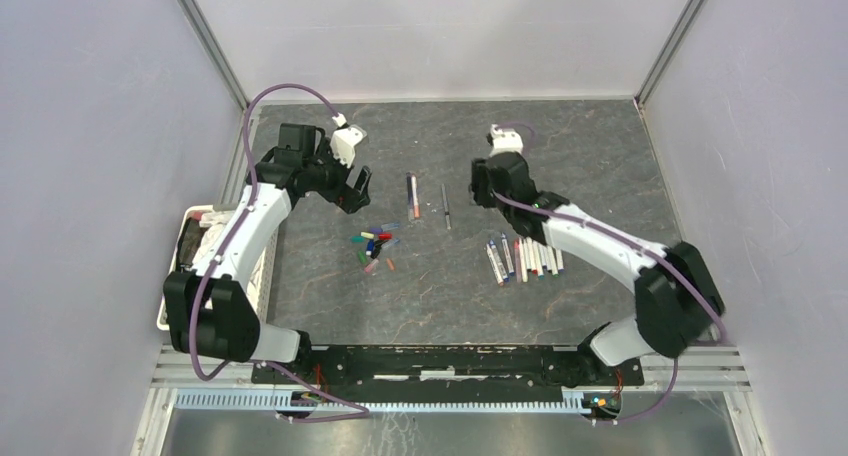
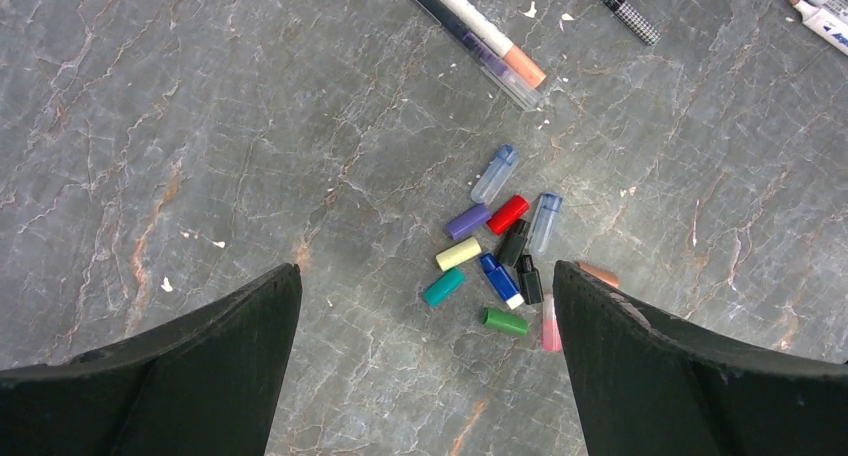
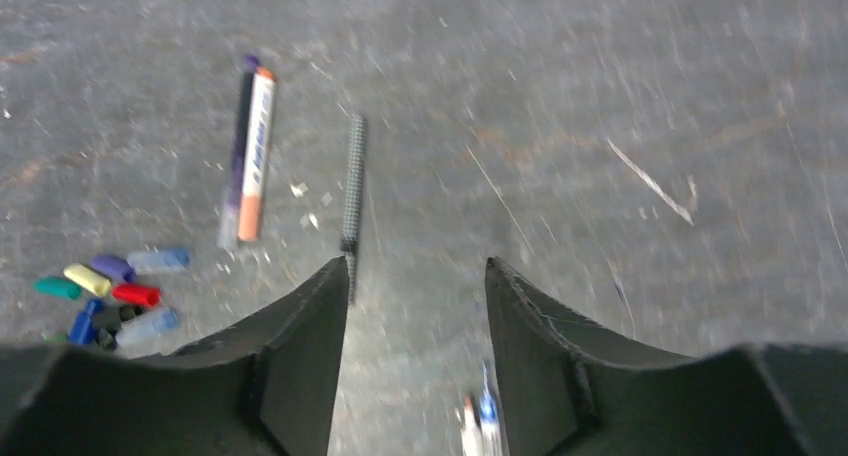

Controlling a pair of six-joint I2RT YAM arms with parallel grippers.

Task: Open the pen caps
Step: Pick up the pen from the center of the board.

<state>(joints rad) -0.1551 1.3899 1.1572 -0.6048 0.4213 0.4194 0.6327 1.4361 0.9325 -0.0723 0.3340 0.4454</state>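
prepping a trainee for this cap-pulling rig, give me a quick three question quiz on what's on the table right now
1. True or false: the left gripper is shut on a cap.
2. The loose pen caps lie: A in a bowl, B piled on the table, C in a drawer.
3. What colour is the end of the white pen beside the clear pen?
Key: 1 false, its jaws stand open and empty; 2 B; 3 orange.
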